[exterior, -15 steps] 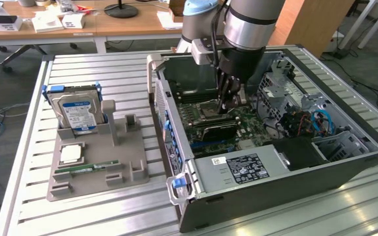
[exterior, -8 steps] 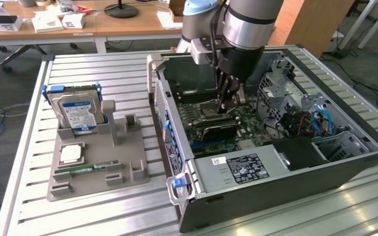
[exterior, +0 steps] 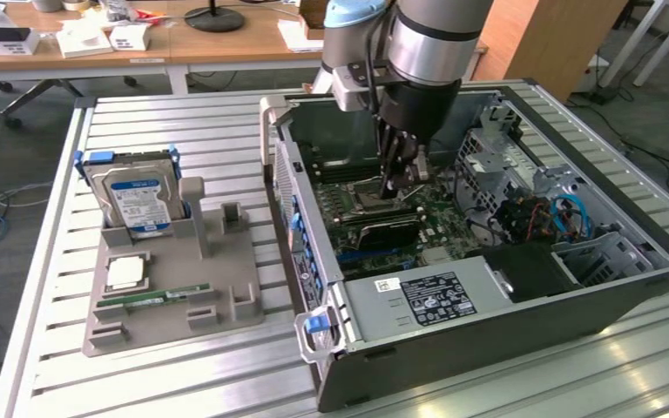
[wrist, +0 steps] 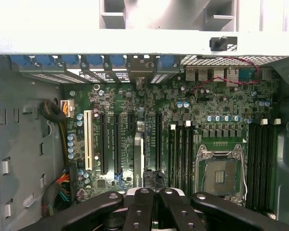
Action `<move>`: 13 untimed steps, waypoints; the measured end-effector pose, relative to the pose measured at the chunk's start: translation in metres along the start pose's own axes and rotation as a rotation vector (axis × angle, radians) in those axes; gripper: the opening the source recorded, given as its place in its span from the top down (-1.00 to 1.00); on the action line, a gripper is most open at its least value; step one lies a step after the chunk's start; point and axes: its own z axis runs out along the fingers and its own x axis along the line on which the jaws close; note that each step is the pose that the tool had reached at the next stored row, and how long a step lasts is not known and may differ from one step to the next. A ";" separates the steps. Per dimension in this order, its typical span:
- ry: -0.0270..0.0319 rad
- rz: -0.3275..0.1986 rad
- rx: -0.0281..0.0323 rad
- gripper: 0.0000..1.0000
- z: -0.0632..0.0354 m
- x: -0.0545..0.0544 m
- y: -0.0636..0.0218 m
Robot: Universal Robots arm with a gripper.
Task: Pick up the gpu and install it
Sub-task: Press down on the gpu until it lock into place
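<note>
Status: gripper [exterior: 393, 187] is down inside the open pc case [exterior: 613, 305], over the mobo [exterior: 434, 222], far side of the card slots.

Gpu [exterior: 387, 233] is not on the parts tray [exterior: 172, 300] at the exterior view's left. It's standing on edge on the mobo, just below the fingertips and just near of the cpu socket [exterior: 364, 196]. In the wrist view the gpu [wrist: 138, 159] reads edge-on, running from the rear brackets toward the gripper [wrist: 155, 195].

Pincer: fingers closed tight together. They don't pinch the card's top edge; can't tell if they sit on it.

Step, imo: pick is done, we're in insert/seat. Card looks roughly upright and in line w/ a slot; fully home or not, can't tell from here.

Seating calls for a straight vertical push, no tilt, card edge square to the slot, bracket end lined up w/ the rear opening. Little side clearance, slots are packed close.

Hdd [exterior: 137, 200] and ram stick [exterior: 154, 299] sit on the tray, well apart from the work.
</note>
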 end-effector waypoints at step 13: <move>0.0010 0.000 0.0000 0.79 0.0139 -0.001 0.0037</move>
